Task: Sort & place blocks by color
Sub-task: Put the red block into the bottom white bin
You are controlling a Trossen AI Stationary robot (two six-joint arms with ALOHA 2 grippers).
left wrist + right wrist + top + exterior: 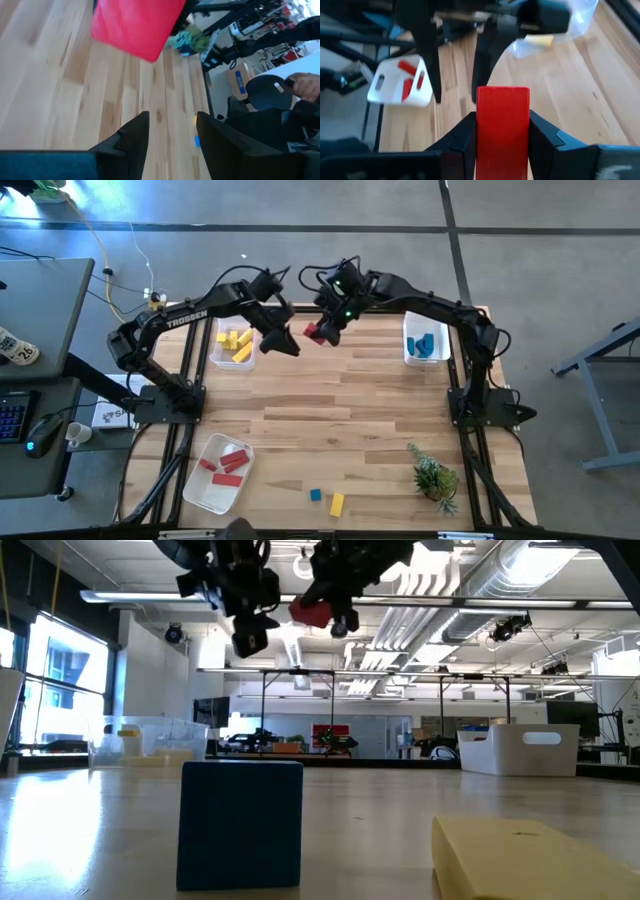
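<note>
My right gripper [322,330] hangs high over the table's far middle, shut on a red block [502,125]. The same red block [312,610] shows well above the table in the low view. My left gripper [172,135] is open with nothing between its fingers, and it faces the red block [137,25] from close by on its left. In the right wrist view the left gripper's two fingers [427,55] stand just beyond the block. A loose blue block [316,495] and a yellow block [337,504] lie flat on the table near its front edge. My right gripper pinches the red block by two opposite sides [479,131] between its two fingers. The block's free end [502,95] juts out past the fingertips. The fingers slant downward from the table's right, and the block is lifted clear of the table.
A clear bin with yellow blocks [233,345] stands at the far left. A white bin with blue blocks [425,345] stands at the far right. A white bin with red blocks [220,470] stands at the near left. A small green plant [435,475] stands at the near right.
</note>
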